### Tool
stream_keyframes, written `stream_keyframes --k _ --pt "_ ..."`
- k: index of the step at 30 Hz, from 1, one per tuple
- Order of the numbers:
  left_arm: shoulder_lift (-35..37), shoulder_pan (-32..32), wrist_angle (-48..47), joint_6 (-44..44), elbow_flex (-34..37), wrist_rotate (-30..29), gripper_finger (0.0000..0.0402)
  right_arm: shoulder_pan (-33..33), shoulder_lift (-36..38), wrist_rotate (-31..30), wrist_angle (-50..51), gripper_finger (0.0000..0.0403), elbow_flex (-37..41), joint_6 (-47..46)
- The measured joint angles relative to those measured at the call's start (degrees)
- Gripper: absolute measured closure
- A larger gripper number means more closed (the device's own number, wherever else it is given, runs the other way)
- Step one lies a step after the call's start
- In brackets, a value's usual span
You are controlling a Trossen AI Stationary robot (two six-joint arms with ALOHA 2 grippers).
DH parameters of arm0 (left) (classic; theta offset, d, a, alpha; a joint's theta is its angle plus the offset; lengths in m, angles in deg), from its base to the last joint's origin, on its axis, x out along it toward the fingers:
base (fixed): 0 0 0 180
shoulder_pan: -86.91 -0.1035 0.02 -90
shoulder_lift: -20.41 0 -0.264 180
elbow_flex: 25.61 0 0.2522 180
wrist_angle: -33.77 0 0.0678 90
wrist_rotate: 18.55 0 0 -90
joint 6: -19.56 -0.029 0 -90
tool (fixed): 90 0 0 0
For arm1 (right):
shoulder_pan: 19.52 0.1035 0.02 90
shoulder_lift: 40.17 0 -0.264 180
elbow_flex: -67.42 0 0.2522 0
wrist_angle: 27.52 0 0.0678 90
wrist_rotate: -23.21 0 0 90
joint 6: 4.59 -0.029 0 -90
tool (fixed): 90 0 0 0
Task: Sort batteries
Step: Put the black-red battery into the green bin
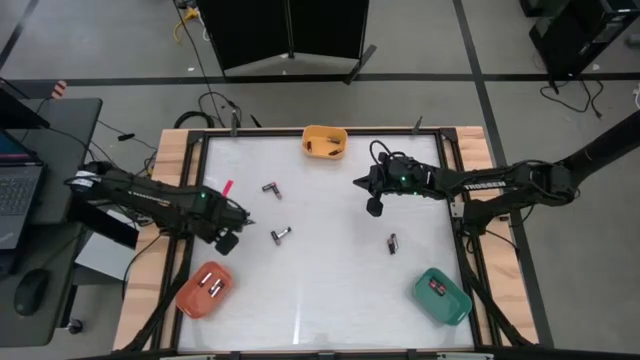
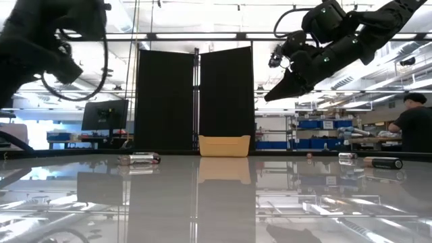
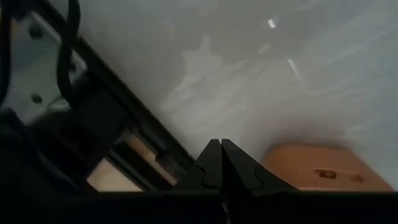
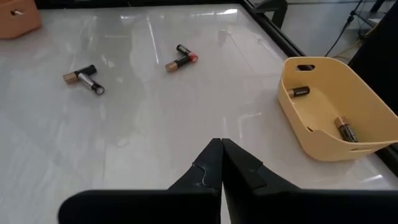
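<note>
Hovering shut, right pincer (image 1: pixel 357 183) sits beside yellow bin (image 1: pixel 325 142) batteries (image 4: pixel 298 92).

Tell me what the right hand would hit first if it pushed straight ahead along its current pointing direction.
Probably bare table: the shut right hand points at open surface, between the yellow bin and two loose battery clusters. Depth is uncertain.

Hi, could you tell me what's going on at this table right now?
Two robot arms are sorting batteries into bins. Both grippers are shut and empty: the left gripper hangs near the orange bin, which holds some cells; the right gripper hangs near the yellow bin, which holds three. Loose batteries lie on the table, including a pair, another pair and a single. A green bin sits at a corner.
</note>
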Motion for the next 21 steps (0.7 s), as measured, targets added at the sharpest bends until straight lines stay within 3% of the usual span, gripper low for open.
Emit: stream_keyframes --k 12,21 --pt "-5.56 7.07 0.88 6.85 1.86 6.95 0.04 0.8 0.0 -0.4 0.07 0.0389 0.0 0.33" --pt "-9.42 9.91 9.69 8.83 1.91 10.66 0.0397 0.8 0.0 -0.4 0.12 0.0389 0.0 1.1"
